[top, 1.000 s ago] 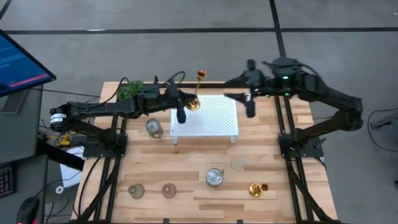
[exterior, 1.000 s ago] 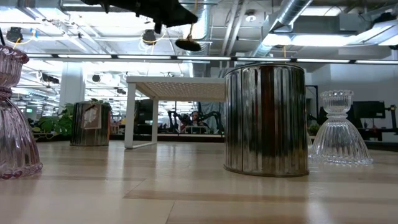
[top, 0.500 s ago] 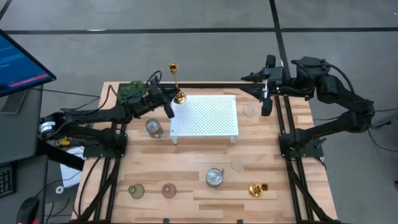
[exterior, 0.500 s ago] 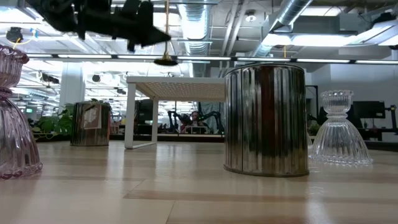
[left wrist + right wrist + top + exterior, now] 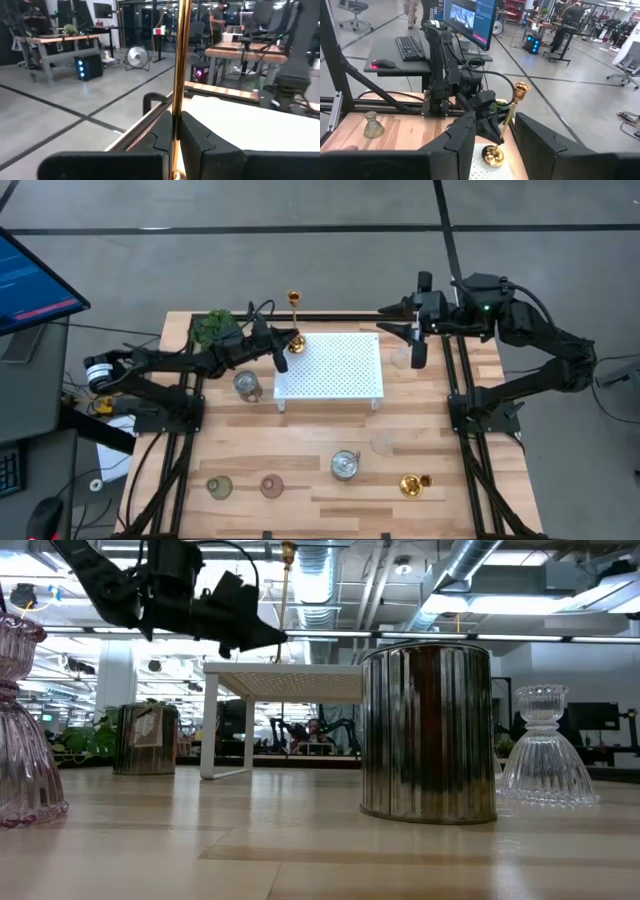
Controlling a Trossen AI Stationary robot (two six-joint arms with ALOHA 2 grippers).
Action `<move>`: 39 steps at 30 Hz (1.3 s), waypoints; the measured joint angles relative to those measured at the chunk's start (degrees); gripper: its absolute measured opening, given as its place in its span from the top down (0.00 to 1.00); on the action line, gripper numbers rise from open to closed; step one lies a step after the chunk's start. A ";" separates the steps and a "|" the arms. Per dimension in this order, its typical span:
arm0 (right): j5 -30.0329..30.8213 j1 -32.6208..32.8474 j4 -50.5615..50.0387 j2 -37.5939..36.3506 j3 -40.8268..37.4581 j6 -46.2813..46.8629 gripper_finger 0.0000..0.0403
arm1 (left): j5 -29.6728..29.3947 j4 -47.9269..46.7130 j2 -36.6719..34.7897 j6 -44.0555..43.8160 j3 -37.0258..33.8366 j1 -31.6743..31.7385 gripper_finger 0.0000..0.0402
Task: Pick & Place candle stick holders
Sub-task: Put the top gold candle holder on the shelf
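Since half a second ago the left gripper (image 5: 283, 346) has shifted a little toward the white stand (image 5: 330, 367), and the tall gold holder (image 5: 294, 320) it carries now stands over the stand's far left corner. Its fingers are closed on the thin stem, which runs upright between them in the left wrist view (image 5: 176, 75); from the low view the stem (image 5: 286, 580) rises above the gripper (image 5: 262, 637), clear over the stand top (image 5: 290, 680). The right gripper (image 5: 416, 332) hangs near the far right edge of the bench, beside the stand's right side, with its jaws apart and nothing between them; in its own view the tall holder (image 5: 506, 122) shows in the gap, farther off. On the bench, one silver cup (image 5: 247, 386) stands just left of the stand, near the plant (image 5: 212, 327) at the far left corner. Along the near edge are the greenish holder (image 5: 219, 486), the pinkish holder (image 5: 271, 485), a second silver cup (image 5: 345, 465), a clear glass holder (image 5: 382, 445) and a short gold holder (image 5: 413, 483), all well apart from the stand. Most of the stand top is bare, and the wood between the stand and the near row is open.
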 joint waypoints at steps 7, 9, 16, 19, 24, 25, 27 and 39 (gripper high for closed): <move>-0.02 -0.02 0.30 -0.54 0.02 1.37 0.68 | 4.12 0.44 -0.01 0.11 0.02 2.03 0.97; -0.02 -0.02 0.33 -0.59 0.00 1.38 0.68 | 4.75 0.33 0.26 0.00 0.02 2.10 0.96; -0.02 -0.02 0.47 -0.65 0.00 1.49 0.68 | 5.01 1.12 0.00 -0.21 -2.63 2.26 0.96; -0.02 -0.02 0.46 -0.65 0.00 1.48 0.68 | 4.69 2.02 -0.03 0.19 -2.79 2.60 0.96; -0.02 -0.02 0.48 -0.65 0.00 1.50 0.68 | 4.90 2.69 -0.03 0.47 -2.82 3.67 0.96; -0.02 -0.02 0.48 -0.65 0.00 1.54 0.68 | 4.96 2.65 -0.03 0.83 -2.82 3.85 0.96; -0.02 -0.02 0.50 -0.65 0.00 1.95 0.68 | 5.10 2.67 -0.03 1.05 -2.82 3.91 0.96; -0.04 -0.02 0.44 -0.65 0.00 2.57 0.68 | 5.15 3.54 -0.12 2.35 -5.01 3.91 0.96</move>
